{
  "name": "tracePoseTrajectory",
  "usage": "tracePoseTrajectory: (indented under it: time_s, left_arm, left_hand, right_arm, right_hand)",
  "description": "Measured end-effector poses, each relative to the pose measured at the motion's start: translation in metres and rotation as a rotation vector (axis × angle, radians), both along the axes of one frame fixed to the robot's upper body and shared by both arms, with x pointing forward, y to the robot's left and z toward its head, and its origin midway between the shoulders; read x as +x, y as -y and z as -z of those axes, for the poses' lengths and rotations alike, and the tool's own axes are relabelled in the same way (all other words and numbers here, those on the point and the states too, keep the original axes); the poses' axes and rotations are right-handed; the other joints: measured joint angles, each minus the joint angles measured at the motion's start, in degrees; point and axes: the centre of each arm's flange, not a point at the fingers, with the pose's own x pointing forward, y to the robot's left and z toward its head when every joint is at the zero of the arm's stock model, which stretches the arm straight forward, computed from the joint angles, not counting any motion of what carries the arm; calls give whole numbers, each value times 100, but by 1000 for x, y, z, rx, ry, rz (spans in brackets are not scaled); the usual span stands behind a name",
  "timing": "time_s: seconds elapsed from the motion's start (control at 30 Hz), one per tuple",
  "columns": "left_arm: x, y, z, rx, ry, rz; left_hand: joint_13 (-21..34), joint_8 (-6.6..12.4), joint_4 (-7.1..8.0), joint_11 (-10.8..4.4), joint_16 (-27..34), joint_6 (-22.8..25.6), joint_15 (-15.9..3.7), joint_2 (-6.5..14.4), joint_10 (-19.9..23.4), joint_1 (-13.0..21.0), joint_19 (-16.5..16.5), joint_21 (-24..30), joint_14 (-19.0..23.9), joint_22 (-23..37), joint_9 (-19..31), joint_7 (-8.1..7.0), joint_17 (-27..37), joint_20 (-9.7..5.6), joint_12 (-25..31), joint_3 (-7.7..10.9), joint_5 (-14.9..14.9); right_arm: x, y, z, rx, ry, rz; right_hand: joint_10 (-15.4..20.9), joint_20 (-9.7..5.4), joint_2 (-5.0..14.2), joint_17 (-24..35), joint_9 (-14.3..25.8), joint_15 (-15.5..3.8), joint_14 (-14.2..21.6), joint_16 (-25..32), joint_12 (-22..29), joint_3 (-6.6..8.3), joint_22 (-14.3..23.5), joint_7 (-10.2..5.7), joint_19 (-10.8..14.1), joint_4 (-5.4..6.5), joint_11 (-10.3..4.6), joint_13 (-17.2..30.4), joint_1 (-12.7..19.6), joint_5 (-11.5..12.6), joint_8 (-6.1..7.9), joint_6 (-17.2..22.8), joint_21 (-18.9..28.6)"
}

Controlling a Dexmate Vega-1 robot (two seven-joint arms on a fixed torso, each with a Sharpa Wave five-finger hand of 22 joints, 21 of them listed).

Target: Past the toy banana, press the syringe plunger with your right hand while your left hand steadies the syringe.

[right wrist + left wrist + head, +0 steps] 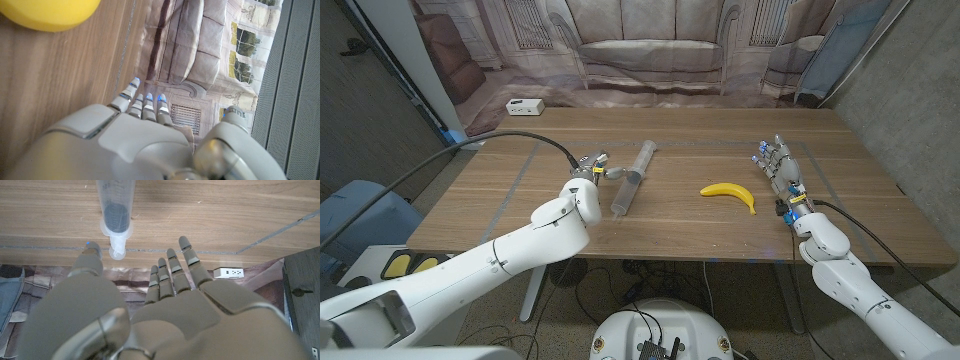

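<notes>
Syringe [632, 177], banana [729, 194]: no legible markings

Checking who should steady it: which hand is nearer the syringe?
Left. The left hand sits just beside the syringe; the right hand is beyond the banana.

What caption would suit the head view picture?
Open left hand beside the syringe; open right hand waits past the toy banana.
</notes>
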Motion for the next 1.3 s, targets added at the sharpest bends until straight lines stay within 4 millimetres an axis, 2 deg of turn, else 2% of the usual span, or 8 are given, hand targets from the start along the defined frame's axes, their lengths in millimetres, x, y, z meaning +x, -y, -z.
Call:
tracePoseTrajectory:
  time_s: [0.27,0.87,0.97,1.1,1.2,1.3]
  left_arm:
    - [2,8,-1,32,-36,8]
    - [11,20,5,89,-86,-23]
    - [12,22,6,95,-90,-32]
    - [13,23,7,99,-97,-41]
    - [13,25,8,103,-104,-45]
    - [14,26,9,107,-111,-47]
  left_hand:
    - [0,25,0,82,-42,84,26,-3,21,-73,-35,-14,-26,0,0,39,-9,95,0,0,0]
    - [-1,26,-1,82,-58,84,85,-3,21,-72,-42,-26,-22,26,0,39,-17,163,-41,0,0]
    - [-1,25,-1,216,-58,84,132,-3,37,-72,-41,-26,26,26,0,39,-17,163,-41,0,0]
    - [-1,25,1,420,-58,124,201,-3,72,-72,21,-26,86,26,0,123,-16,164,-41,-1,0]
    - [-11,25,23,511,-58,155,252,-3,41,-72,42,-26,76,26,0,154,-16,184,-42,-23,0]
    - [-16,25,23,516,-58,155,289,-3,37,-72,88,-26,83,26,-1,154,-16,178,-75,-23,0]
  right_arm:
    - [-1,1,2,4,-3,3]
    - [-1,1,3,9,-2,6]
    - [-1,1,3,9,-2,6]
    - [-1,1,4,11,-2,6]
    - [-1,1,4,12,-2,6]
    - [-1,1,5,13,-3,6]
  right_hand:
    - [5,-21,0,0,0,0,0,-1,0,0,0,0,20,0,5,0,0,0,0,0,0]
    - [27,11,0,0,0,-1,-1,0,-31,0,0,-11,52,0,-19,0,0,0,0,11,-32]
    - [36,11,11,0,0,-1,-1,0,-31,0,0,-11,52,0,-27,0,11,0,0,11,-32]
    - [36,11,31,0,0,-1,-2,0,-31,0,0,-11,51,0,-27,0,31,0,0,11,-32]
    - [36,11,31,0,0,-1,-2,0,-31,0,0,-11,51,0,-27,0,31,0,0,11,-31]
    - [36,11,31,0,0,-1,-2,0,-31,0,0,-11,51,0,-27,0,31,0,0,11,-31]
